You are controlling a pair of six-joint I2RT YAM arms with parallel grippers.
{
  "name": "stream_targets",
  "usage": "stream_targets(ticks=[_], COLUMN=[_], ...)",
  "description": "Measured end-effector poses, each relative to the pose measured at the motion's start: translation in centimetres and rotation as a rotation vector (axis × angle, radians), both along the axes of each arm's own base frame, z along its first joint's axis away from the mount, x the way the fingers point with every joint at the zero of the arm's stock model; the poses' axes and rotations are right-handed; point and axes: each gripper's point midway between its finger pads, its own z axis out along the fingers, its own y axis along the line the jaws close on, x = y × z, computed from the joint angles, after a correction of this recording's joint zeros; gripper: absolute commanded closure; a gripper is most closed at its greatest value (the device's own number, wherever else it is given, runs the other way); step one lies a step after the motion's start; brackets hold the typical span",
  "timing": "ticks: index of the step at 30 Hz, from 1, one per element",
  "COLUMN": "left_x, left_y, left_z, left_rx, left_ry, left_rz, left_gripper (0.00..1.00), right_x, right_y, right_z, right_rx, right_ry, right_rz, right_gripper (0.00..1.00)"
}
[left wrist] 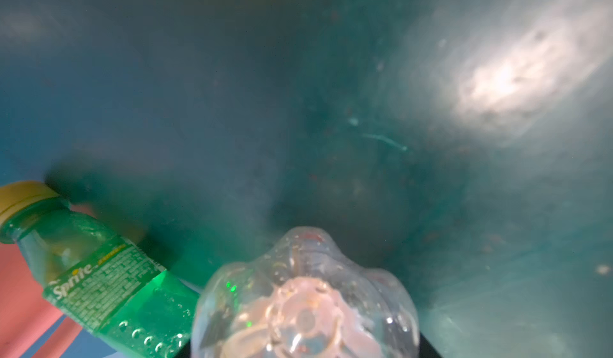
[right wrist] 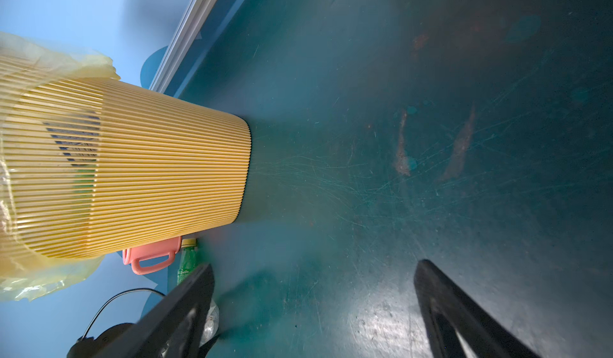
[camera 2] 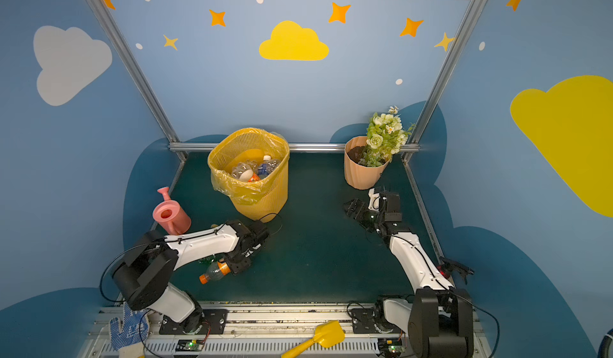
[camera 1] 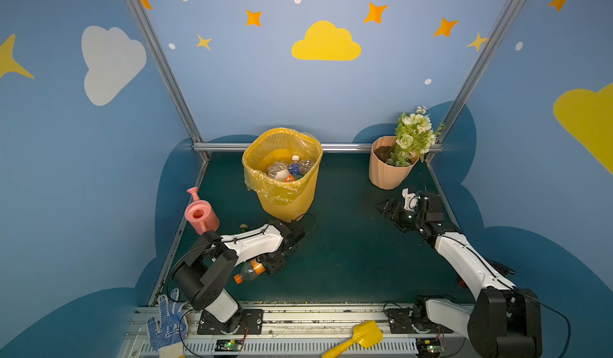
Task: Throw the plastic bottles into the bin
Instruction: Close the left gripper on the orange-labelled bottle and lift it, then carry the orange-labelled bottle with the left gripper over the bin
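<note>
Reaching across the mat point(camera 1: 348, 260) from the front-left mount with the left arm: elbow folded back, white forearm stretched toward mid-table, wrist tipped down. Left gripper point(camera 1: 272, 265) set against the base end of a clear bottle point(camera 1: 248, 271) with an orange label. Cannot tell whether clamped on it or merely apart round it, with the jaws hidden under the wrist in both top views and outside the left wrist view. Lying flat in front of the bin point(camera 1: 285, 203), long axis on a diagonal, orange cap toward the front-left, petalled base toward the gripper and seen end-on in the left wrist view. Lying alongside, a green bottle point(left wrist: 93, 283) next to the pink watering can point(camera 1: 200, 215), axis running front to back, yellow cap away from the robot, body under the forearm.

Stretched along the right side, the right arm, wrist turned inward near the peach flower pot point(camera 1: 386, 174). Right gripper point(right wrist: 315, 265) low over the mat, pointing toward the bin, jaws spread wide on nothing.

Standing upright at the back centre, the bin, with several bottles point(camera 1: 293, 169) inside.
</note>
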Motion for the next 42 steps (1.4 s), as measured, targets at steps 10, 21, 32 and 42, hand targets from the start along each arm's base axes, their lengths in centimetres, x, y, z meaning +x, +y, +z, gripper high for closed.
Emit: stream_targets(ticks=[10, 21, 32, 42], left_x=[2.1, 1.7, 1.7, 4.9], left_y=[-4.3, -8.6, -7.3, -8.3], left_z=[3.8, 14.5, 31.1, 46.3], left_rx=[-0.254, -0.719, -1.125, -1.202], left_ry=[-0.187, -0.47, -0.961, -1.397], left_rz=[0.015, 0.012, -0.063, -0.181], left_gripper=[0.51, 0.48, 0.45, 0.45], right_x=[0.0, 0.0, 0.1, 0.0], right_y=[-0.3, 0.1, 0.2, 0.4], right_z=[-0.1, -0.3, -0.3, -0.1], right_rx=[-0.001, 0.019, 0.023, 0.032], right_ry=[0.002, 0.014, 0.014, 0.014], right_rz=[-0.006, 0.008, 0.008, 0.007], right_gripper=[0.06, 0.06, 0.06, 0.06])
